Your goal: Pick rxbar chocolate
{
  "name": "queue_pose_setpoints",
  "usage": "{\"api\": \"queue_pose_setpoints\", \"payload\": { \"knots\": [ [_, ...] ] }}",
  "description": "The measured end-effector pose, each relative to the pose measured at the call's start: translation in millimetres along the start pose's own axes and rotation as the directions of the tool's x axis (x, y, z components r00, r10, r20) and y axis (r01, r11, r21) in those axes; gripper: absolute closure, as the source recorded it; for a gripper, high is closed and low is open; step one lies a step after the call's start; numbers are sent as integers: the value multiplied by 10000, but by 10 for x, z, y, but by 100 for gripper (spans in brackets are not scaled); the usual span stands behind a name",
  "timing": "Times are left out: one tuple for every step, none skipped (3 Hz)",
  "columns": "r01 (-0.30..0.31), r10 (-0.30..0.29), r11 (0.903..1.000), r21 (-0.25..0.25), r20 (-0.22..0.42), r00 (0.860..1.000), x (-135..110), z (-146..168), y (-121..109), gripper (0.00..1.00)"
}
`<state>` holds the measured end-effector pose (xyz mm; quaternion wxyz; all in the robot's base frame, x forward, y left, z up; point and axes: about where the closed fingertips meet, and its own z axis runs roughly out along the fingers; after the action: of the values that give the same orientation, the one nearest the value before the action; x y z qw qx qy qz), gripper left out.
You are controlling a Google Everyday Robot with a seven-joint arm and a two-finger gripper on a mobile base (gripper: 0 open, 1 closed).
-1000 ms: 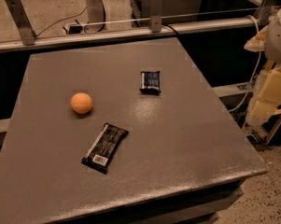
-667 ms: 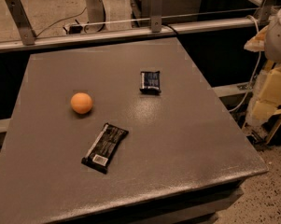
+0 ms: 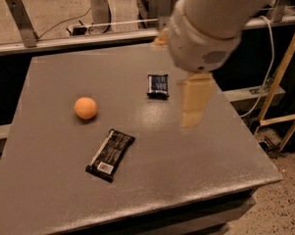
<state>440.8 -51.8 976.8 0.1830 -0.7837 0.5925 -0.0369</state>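
Observation:
The rxbar chocolate [image 3: 110,154] is a long, flat black wrapper with a white barcode patch at its near end. It lies on the grey table [image 3: 186,170], front left of centre. My gripper [image 3: 182,89] hangs above the table's right half on the big white arm [image 3: 210,23], to the right of and above the bar and well apart from it. One tan finger [image 3: 193,102] points down, and the other peeks out behind the wrist. The fingers stand apart and hold nothing.
A shorter dark-blue packet [image 3: 158,85] lies just left of the gripper. An orange ball [image 3: 86,107] sits left of centre, behind the bar. A metal rail with posts [image 3: 19,16] runs along the table's far edge. A wooden frame and cables [image 3: 277,97] stand to the right.
The arm has swung from the right edge of the view to over the table's right half, near the dark-blue packet. The camera has not moved. The objects on the table have not moved.

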Motion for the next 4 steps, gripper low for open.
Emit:
{"api": "queue_pose_setpoints", "payload": {
  "knots": [
    [509, -510, 9986, 134, 107, 9986, -209, -47, -17, 0],
    [580, -582, 9981, 221, 104, 9982, -245, -83, -18, 0],
    [1699, -1660, 9835, -618, 640, 9840, -388, 89, 2, 0],
    [4553, -3901, 8444, -2823, 2586, 8837, -749, 776, 192, 0]
  ]
}}
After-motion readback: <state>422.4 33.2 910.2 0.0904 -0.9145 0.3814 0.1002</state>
